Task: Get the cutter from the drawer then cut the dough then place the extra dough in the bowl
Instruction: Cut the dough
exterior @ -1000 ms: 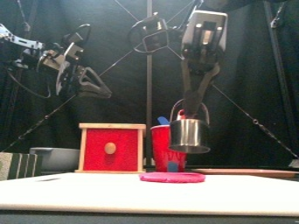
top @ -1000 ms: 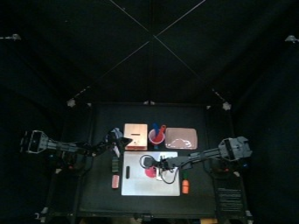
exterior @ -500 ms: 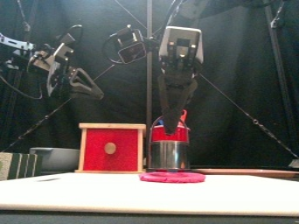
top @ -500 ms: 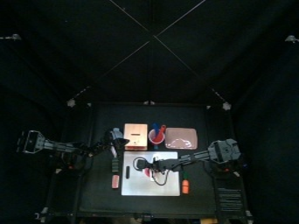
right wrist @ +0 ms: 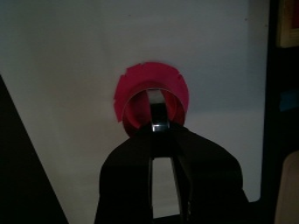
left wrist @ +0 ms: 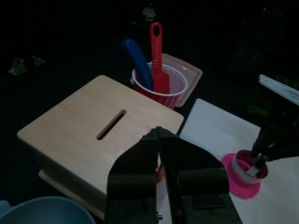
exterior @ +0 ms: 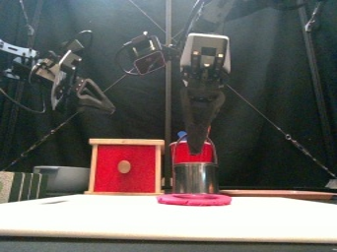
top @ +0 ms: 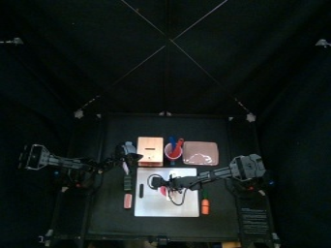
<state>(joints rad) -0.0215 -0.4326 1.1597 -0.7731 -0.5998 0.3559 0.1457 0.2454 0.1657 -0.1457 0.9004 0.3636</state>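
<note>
The round metal cutter (exterior: 195, 177) stands on the flat pink dough (exterior: 194, 199), which lies on the white cutting board (top: 185, 201). My right gripper (exterior: 195, 148) reaches down from above and is shut on the cutter's wire handle. The right wrist view shows the dough (right wrist: 131, 87) ringed under the cutter (right wrist: 158, 107), partly hidden by the jaws. My left gripper (left wrist: 160, 144) hovers shut and empty above the wooden box (left wrist: 100, 131), whose red drawer front (exterior: 126, 167) looks closed.
A blue-grey bowl (exterior: 59, 178) sits left of the box. A red cup with a blue and a red knife (left wrist: 162, 77) and the pink tray (top: 202, 153) stand behind the board. A small orange toy (top: 204, 205) lies at the board's right edge, a red one (top: 128, 201) at its left.
The right gripper has come down and shifted left with the cutter, which hung above the dough and now rests on it. The left arm barely moved.
</note>
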